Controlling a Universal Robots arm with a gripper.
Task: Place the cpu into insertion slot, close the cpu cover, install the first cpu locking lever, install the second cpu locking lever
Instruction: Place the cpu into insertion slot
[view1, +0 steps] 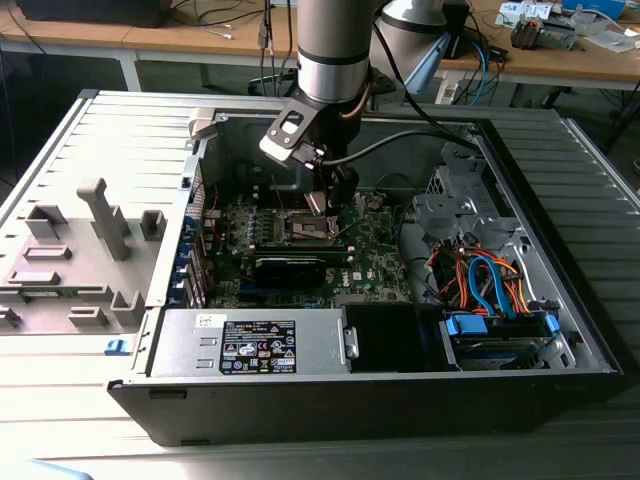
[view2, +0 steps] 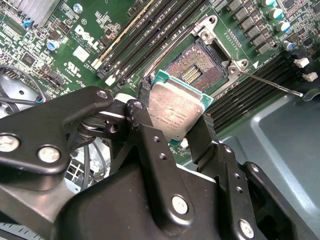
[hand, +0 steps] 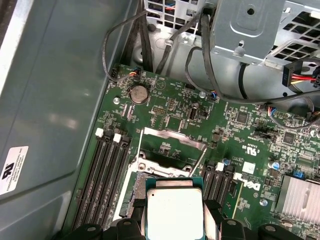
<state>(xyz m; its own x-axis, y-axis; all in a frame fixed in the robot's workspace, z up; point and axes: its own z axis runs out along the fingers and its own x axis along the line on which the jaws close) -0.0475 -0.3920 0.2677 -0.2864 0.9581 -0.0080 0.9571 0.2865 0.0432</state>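
Status: gripper (view2: 174, 122) is clamped on the cpu (view2: 175, 111), fingers (view2: 202, 137) pinching two opposite edges, silver top facing the wrist cams. The jaws are only as wide as the chip, with nothing else in them

cpu is in the air over the motherboard (view2: 65, 30), at the near edge of the insertion slot (view2: 197, 70), not seated. In the exterior view the gripper (view1: 327, 200) sits about mid-frame. It's inside the open PC case (view1: 400, 410), just above the slot (view1: 303, 230)

Slot is bare, contact field exposed. In the first wrist view the cpu cover (hand: 172, 136) is swung up and open beyond the slot, with the cpu (hand: 175, 212) in front of it. One locking lever (view2: 270, 83) is released and sticks out past the slot corner. As things lie, none of the four steps is finished

Risks as I see them:
- chip goes down skewed or offset → a corner lands on the contacts and bends them. Can't tell whether it's square to the slot
- edge-only grip on a thin part → could slip or twist in the fingers
- wrong rotation vs the slot keying → won't drop in, and forcing it wrecks the contacts. Can't make out the key marks
- raised cover could tip forward onto the chip or fingers
- fingers are bulky next to the DIMM slots (view2: 150, 35) and the slot frame → could clip them
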